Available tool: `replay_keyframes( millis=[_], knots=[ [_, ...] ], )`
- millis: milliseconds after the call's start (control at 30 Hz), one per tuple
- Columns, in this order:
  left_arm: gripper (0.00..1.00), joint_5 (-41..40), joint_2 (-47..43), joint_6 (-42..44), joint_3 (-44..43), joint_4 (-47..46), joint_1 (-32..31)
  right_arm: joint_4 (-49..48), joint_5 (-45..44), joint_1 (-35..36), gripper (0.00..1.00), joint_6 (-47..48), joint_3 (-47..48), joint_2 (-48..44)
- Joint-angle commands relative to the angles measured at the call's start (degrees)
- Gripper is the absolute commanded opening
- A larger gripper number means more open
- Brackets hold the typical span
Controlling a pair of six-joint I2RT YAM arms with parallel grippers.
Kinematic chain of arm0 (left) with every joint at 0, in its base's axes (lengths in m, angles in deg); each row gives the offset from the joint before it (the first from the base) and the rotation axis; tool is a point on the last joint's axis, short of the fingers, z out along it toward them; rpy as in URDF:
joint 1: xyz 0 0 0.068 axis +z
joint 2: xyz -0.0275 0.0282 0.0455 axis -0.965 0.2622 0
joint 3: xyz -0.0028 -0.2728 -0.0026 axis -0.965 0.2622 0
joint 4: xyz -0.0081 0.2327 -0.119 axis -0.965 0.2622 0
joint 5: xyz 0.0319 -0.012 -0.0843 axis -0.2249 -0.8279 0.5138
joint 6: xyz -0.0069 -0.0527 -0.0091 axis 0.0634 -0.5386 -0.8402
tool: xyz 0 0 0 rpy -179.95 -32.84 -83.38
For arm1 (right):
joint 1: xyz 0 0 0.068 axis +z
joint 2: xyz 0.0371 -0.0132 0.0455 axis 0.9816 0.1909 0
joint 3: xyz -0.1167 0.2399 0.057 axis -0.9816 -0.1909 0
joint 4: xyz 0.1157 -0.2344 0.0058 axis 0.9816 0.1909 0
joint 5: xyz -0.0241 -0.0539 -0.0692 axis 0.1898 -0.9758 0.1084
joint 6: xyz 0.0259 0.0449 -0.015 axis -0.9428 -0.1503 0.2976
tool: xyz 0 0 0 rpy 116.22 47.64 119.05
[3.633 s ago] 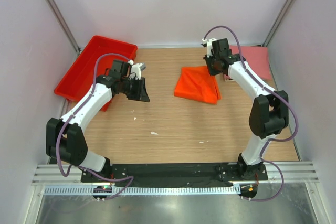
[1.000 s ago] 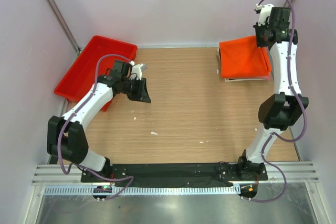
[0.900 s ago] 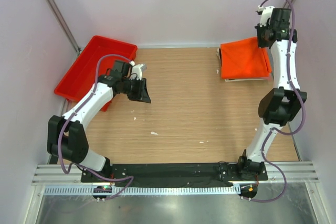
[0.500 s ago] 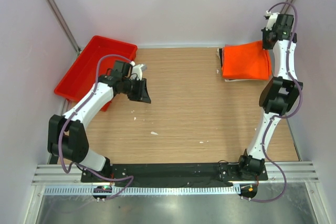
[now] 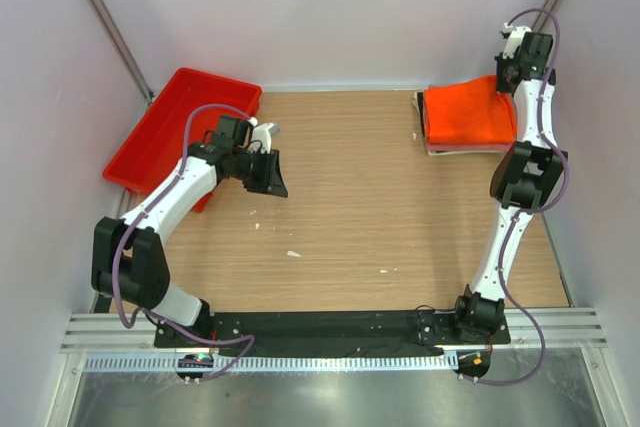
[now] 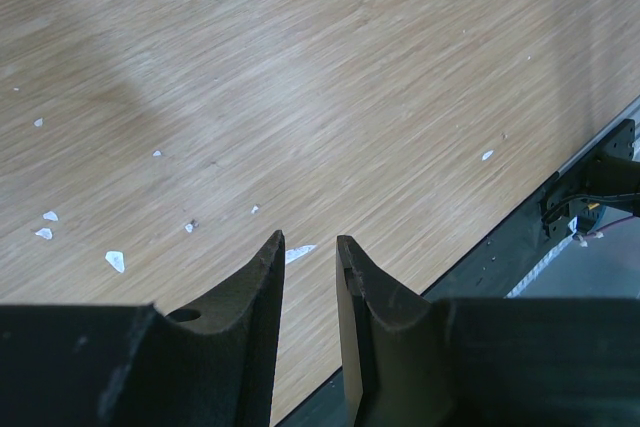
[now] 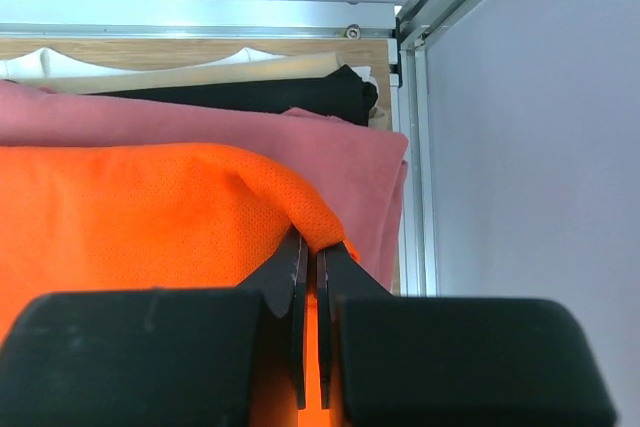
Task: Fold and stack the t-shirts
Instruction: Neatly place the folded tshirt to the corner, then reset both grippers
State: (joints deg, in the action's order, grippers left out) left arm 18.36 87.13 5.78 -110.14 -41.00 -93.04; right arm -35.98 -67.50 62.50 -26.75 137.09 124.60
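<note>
1 bright orange cloth t-shirt point(image 5: 465, 117) lay atop 1 dusty pink cloth t-shirt point(image 7: 200, 117), at the wooden table point(image 5: 350, 237)'s far right corner; right gripper point(image 7: 310, 247) pinched its edge. Left gripper point(image 6: 310, 247) hung over the table's left half, fingers slightly parted, empty.

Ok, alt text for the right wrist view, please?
The right gripper is shut on a fold of the orange shirt, which lies on the pink shirt. Behind them lie a black cloth and a cream cloth.
</note>
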Motion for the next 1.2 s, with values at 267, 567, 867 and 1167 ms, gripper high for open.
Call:
replay_keyframes(
  millis=[267, 567, 867, 1167],
  knots=[
    [0.30, 0.81, 0.80, 0.87, -0.90, -0.56, 0.40, -5.91, -4.64, 0.06, 0.65, -5.49, 3.78, -2.68],
    [0.30, 4.94, -0.78, -0.80, -1.33, -2.58, 0.40, 1.54, -1.49, 1.11, 0.39, -20.15, -8.87, -18.23],
    [0.33, 8.45, -8.59, -5.45, -7.31, -8.63, 0.40, 1.30, 5.64, 11.64, 0.41, -35.28, -42.51, -48.26],
    [0.99, 6.70, -21.51, -12.49, -3.10, -15.59, 0.40, 1.56, 8.10, 25.89, 0.97, -41.27, -63.26, -71.40]
  ],
)
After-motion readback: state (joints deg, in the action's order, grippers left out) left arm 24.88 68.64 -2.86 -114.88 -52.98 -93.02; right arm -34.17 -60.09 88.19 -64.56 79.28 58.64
